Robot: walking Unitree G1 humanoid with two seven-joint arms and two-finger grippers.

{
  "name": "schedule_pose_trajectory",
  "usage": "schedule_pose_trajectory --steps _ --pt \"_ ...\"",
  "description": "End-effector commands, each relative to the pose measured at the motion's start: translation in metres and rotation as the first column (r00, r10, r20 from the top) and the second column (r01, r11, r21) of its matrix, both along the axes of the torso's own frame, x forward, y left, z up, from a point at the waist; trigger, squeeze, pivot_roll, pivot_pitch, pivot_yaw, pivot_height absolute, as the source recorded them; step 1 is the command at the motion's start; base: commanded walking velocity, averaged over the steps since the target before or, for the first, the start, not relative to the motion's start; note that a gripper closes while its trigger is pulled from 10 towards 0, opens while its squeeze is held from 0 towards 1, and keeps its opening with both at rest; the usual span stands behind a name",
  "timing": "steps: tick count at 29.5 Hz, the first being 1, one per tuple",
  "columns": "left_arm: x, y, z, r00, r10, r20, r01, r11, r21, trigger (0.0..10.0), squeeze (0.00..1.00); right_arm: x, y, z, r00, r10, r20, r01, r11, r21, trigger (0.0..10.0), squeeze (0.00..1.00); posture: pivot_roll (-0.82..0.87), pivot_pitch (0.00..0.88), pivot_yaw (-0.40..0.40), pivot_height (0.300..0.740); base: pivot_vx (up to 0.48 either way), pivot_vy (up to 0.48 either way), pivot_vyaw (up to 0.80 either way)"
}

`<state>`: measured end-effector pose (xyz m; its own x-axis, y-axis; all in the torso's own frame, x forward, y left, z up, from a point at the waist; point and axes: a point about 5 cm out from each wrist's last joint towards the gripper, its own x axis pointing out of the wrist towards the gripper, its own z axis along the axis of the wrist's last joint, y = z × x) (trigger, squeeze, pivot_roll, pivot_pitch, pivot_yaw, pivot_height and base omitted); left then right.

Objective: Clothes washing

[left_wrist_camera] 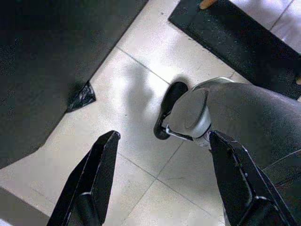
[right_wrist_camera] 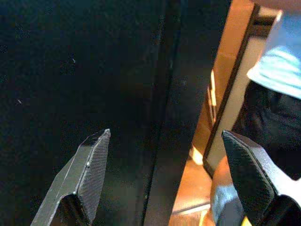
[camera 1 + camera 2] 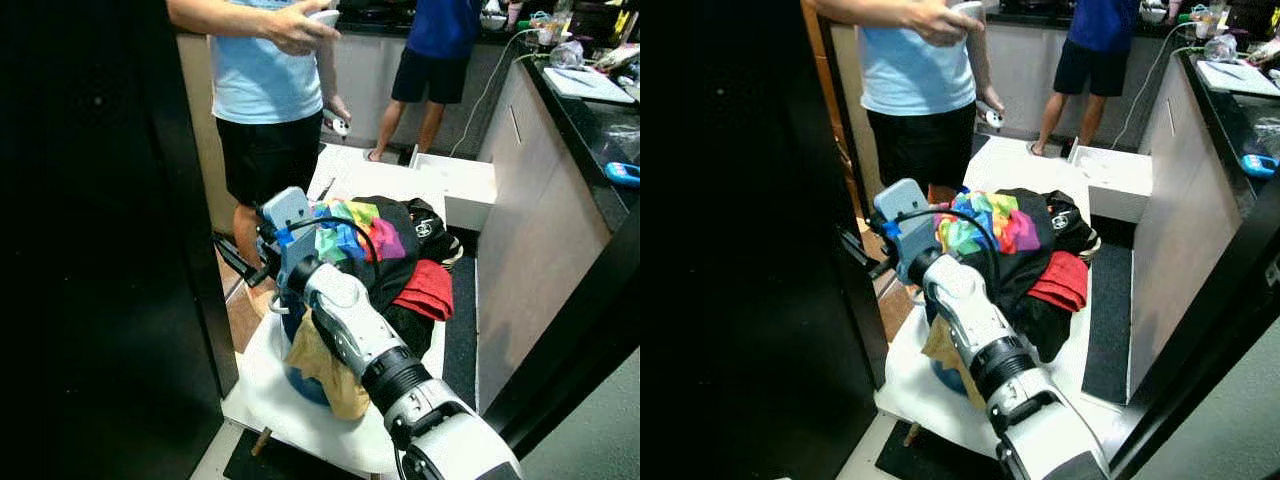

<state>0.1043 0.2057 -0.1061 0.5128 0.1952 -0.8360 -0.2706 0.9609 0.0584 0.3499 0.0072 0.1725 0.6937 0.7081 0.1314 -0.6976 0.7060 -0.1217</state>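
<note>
A pile of clothes (image 3: 395, 262) lies on a low white table (image 3: 285, 408): a rainbow-patterned garment (image 3: 347, 236) on top, black pieces around it, a red one (image 3: 428, 290) on the right and a tan cloth (image 3: 325, 368) hanging over a blue round thing (image 3: 303, 386) at the front. My right arm reaches over the pile toward the left. Its gripper (image 3: 238, 263) is open at the edge of a tall dark panel (image 3: 100, 250), with nothing between the fingers (image 2: 91, 160). The left gripper (image 1: 165, 136) hangs open over the tiled floor (image 1: 141, 94).
A person in a light blue shirt (image 3: 265, 85) stands just behind the table holding white controllers. Another person (image 3: 438, 45) stands farther back. A counter (image 3: 580, 130) runs along the right, with a white open drawer (image 3: 458, 185) and a black mat (image 3: 460, 335).
</note>
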Motion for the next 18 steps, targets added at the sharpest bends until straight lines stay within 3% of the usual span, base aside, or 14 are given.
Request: schedule_pose_trajectory --steps 1,2,3,5,6,7,9,11,12,13,14,18 --pt "0.001 -0.001 0.0 1.0 -0.006 -0.001 0.006 1.0 -0.003 10.0 0.0 -0.003 -0.005 -0.019 0.996 -0.037 -0.077 0.037 0.999 0.007 10.0 0.0 0.21 0.0 -0.061 0.74 0.0 0.0 0.0" --pt "0.0 -0.001 0.0 1.0 -0.006 -0.001 0.006 1.0 -0.004 10.0 0.0 -0.001 -0.009 -0.02 0.996 -0.05 -0.076 0.05 0.999 -0.004 10.0 0.0 0.21 0.0 -0.061 0.74 0.0 0.0 0.0" --pt "-0.002 -0.001 -0.001 1.0 -0.006 -0.007 0.006 1.0 -0.004 10.0 0.0 0.006 -0.024 -0.023 0.991 -0.105 -0.085 0.103 0.994 -0.027 10.0 0.0 0.21 0.0 -0.06 0.74 0.0 0.0 0.0" --pt "-0.002 -0.001 -0.001 1.0 -0.006 -0.007 0.006 1.0 -0.004 10.0 0.0 0.006 -0.024 -0.023 0.991 -0.105 -0.085 0.103 0.994 -0.027 10.0 0.0 0.21 0.0 -0.06 0.74 0.0 0.0 0.0" --pt "-0.004 -0.001 -0.001 1.0 -0.006 -0.013 0.006 1.0 -0.004 10.0 0.0 0.013 -0.038 -0.024 0.983 -0.158 -0.091 0.155 0.987 -0.043 10.0 0.0 0.21 0.0 -0.059 0.74 0.0 0.0 0.0" --pt "-0.004 -0.001 -0.001 1.0 -0.006 -0.013 0.006 1.0 -0.004 10.0 0.0 0.013 -0.038 -0.024 0.983 -0.158 -0.091 0.155 0.987 -0.043 10.0 0.0 0.21 0.0 -0.059 0.74 0.0 0.0 0.0" --pt "-0.008 -0.001 -0.002 1.0 -0.008 -0.025 0.008 1.0 -0.004 10.0 0.0 0.026 -0.075 -0.022 0.958 -0.271 -0.097 0.265 0.961 -0.075 10.0 0.0 0.2 0.0 -0.053 0.74 0.0 0.0 0.0" --pt "-0.008 -0.001 -0.002 1.0 -0.008 -0.025 0.008 1.0 -0.004 10.0 0.0 0.026 -0.075 -0.022 0.958 -0.271 -0.097 0.265 0.961 -0.075 10.0 0.0 0.2 0.0 -0.053 0.74 0.0 0.0 0.0" --pt "-0.009 -0.001 -0.003 1.0 -0.01 -0.029 0.01 1.0 -0.004 10.0 0.0 0.031 -0.09 -0.021 0.946 -0.309 -0.103 0.301 0.95 -0.086 10.0 0.0 0.19 0.0 -0.05 0.74 0.0 0.0 0.0" --pt "-0.009 -0.001 -0.003 1.0 -0.01 -0.029 0.01 1.0 -0.004 10.0 0.0 0.031 -0.09 -0.021 0.946 -0.309 -0.103 0.301 0.95 -0.086 10.0 0.0 0.19 0.0 -0.05 0.74 0.0 0.0 0.0" --pt "-0.01 -0.001 -0.003 0.999 -0.012 -0.031 0.012 1.0 -0.004 10.0 0.0 0.033 -0.1 -0.021 0.937 -0.332 -0.111 0.323 0.942 -0.092 10.0 0.0 0.19 0.0 -0.05 0.74 0.0 0.0 0.0" --pt "-0.01 0.0 -0.003 0.999 -0.015 -0.031 0.015 1.0 -0.004 10.0 0.0 0.033 -0.106 -0.022 0.932 -0.342 -0.119 0.332 0.938 -0.099 10.0 0.0 0.19 0.0 -0.047 0.74 0.0 0.0 0.0"
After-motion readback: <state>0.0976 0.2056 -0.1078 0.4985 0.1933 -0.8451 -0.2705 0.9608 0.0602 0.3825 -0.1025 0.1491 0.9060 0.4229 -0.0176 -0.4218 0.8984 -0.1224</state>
